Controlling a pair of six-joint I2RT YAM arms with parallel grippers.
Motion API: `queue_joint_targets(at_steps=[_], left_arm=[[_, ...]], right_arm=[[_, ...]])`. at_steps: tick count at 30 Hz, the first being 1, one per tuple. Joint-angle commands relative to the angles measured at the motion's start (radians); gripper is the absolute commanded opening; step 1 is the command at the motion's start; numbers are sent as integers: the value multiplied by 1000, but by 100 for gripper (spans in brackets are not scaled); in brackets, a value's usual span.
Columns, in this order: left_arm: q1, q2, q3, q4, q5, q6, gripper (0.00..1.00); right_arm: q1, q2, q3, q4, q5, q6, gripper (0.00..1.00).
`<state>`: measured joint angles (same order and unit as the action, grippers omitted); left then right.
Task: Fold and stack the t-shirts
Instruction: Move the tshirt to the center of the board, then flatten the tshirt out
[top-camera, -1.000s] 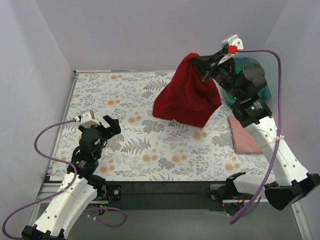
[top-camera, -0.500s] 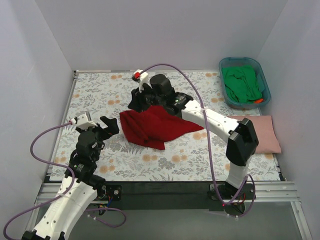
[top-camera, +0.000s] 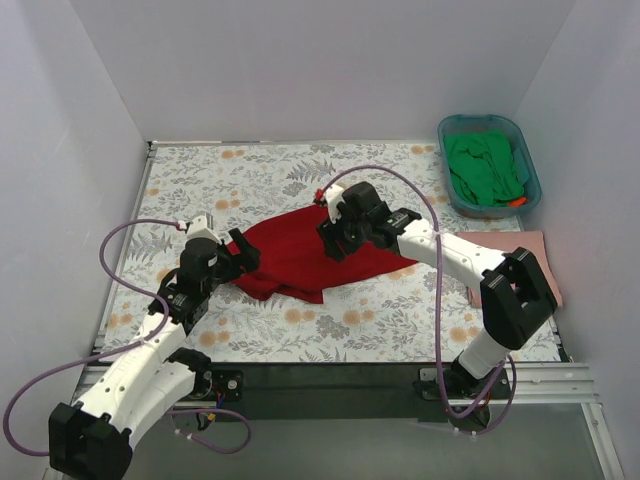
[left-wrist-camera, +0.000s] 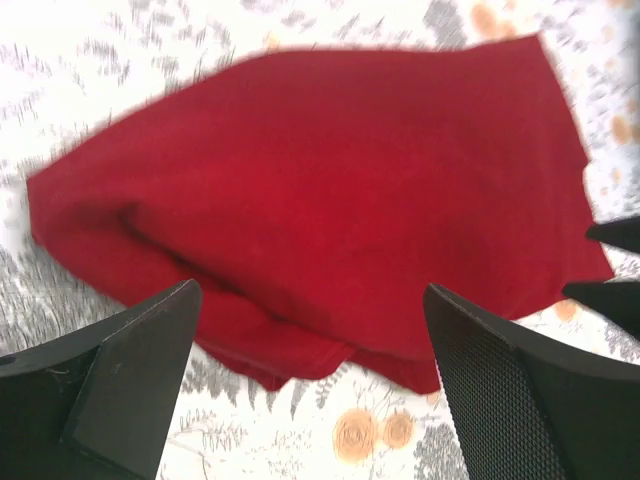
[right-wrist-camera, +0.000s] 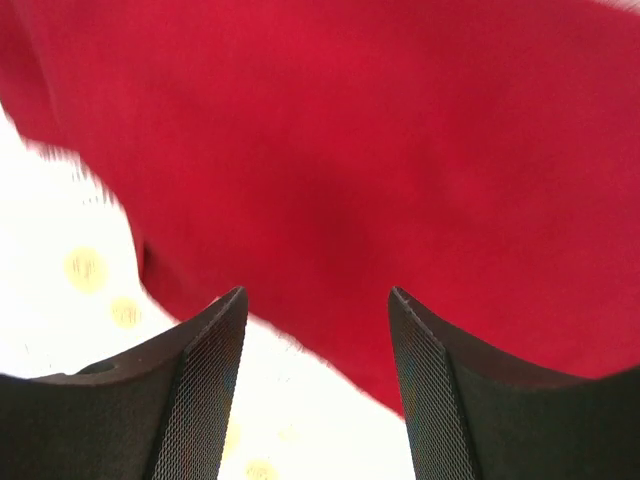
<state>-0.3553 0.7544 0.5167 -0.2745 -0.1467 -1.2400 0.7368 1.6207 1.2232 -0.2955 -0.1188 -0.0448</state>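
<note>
The deep red t-shirt (top-camera: 300, 255) lies crumpled on the floral table cover (top-camera: 250, 180), left of centre. My left gripper (top-camera: 243, 256) stands open at its left edge, and in the left wrist view the red t-shirt (left-wrist-camera: 320, 190) lies just beyond my left gripper (left-wrist-camera: 310, 335), with nothing between the fingers. My right gripper (top-camera: 335, 242) hovers open over the shirt's right half. The right wrist view shows the red t-shirt (right-wrist-camera: 350, 140) below my right gripper (right-wrist-camera: 317, 295), not held. A green t-shirt (top-camera: 487, 166) fills the tub. The pale pink t-shirt (top-camera: 548, 270) lies at the right edge, partly behind my right arm.
The teal plastic tub (top-camera: 446, 178) stands at the back right corner. White walls close in the back and both sides. My right arm's elbow (top-camera: 515, 290) stands over the table's right side, its cable looping above the centre.
My right arm swung the red t-shirt from high at the back right down to the table left of centre and opened, letting it go. My left arm moved right and down to the shirt's left edge.
</note>
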Motion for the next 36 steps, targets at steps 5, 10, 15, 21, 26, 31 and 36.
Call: queue_joint_targets(at_steps=[5, 10, 15, 21, 26, 31, 36], left_arm=[[4, 36, 31, -144, -10, -134, 92], [4, 60, 36, -238, -36, -248, 93], [4, 69, 29, -265, -42, -325, 92], [4, 82, 42, -273, -42, -338, 91], [4, 100, 52, -276, -36, -325, 88], [4, 155, 65, -267, 9, -317, 87], [4, 206, 68, -236, 78, -337, 86]], right_arm=[[117, 16, -142, 94, -19, -113, 66], [171, 103, -93, 108, 4, -148, 68], [210, 180, -68, 117, 36, -175, 68], [213, 189, -70, 128, 114, -187, 32], [207, 113, -32, 115, 234, -217, 1], [173, 94, 88, 7, 193, -240, 1], [173, 134, 105, -33, 142, -216, 1]])
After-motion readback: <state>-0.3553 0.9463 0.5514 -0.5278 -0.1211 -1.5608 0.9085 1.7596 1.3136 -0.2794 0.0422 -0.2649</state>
